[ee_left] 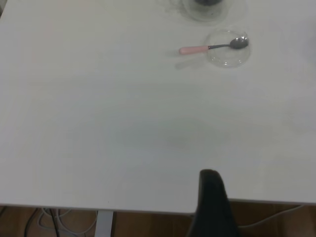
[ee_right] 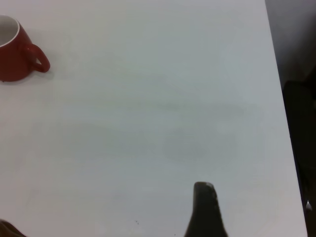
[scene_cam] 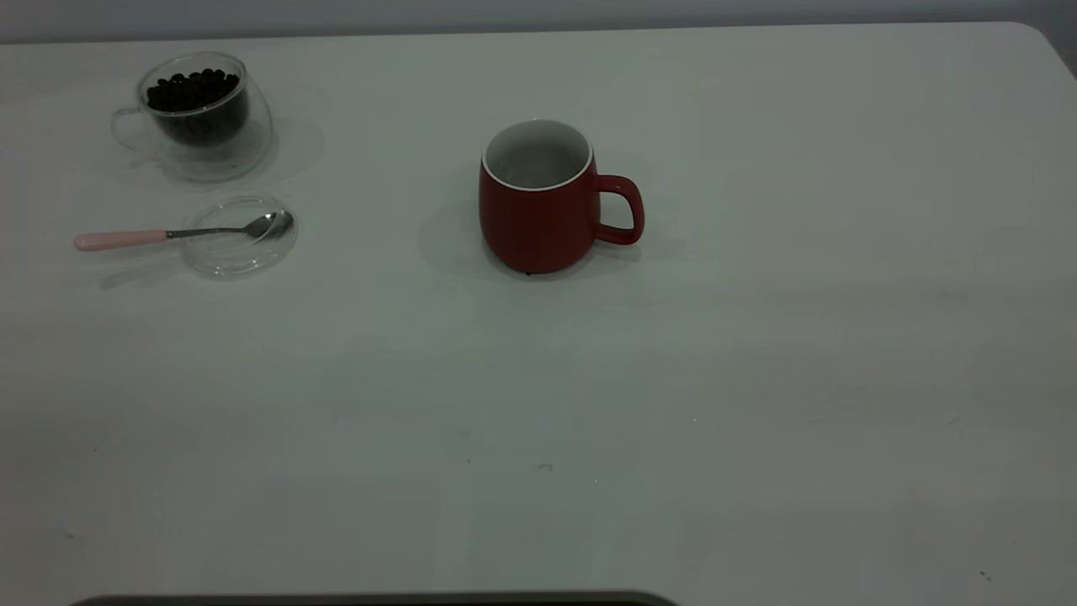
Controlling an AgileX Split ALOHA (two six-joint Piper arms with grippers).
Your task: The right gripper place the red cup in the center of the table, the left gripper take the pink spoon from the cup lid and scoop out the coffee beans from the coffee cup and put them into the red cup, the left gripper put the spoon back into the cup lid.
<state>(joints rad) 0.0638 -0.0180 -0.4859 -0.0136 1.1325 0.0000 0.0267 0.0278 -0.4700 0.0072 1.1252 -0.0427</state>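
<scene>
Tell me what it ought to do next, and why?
Probably the left gripper, now back near the table edge, should reach for the pink spoon lying across the cup lid. The red cup already stands mid-table, looking empty, with beans unscooped.

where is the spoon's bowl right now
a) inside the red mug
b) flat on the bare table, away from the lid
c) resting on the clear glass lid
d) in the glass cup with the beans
c: the spoon lies with its shiny bowl on the glass lid and its pink handle sticking out over the table; neither cup holds it.
</scene>
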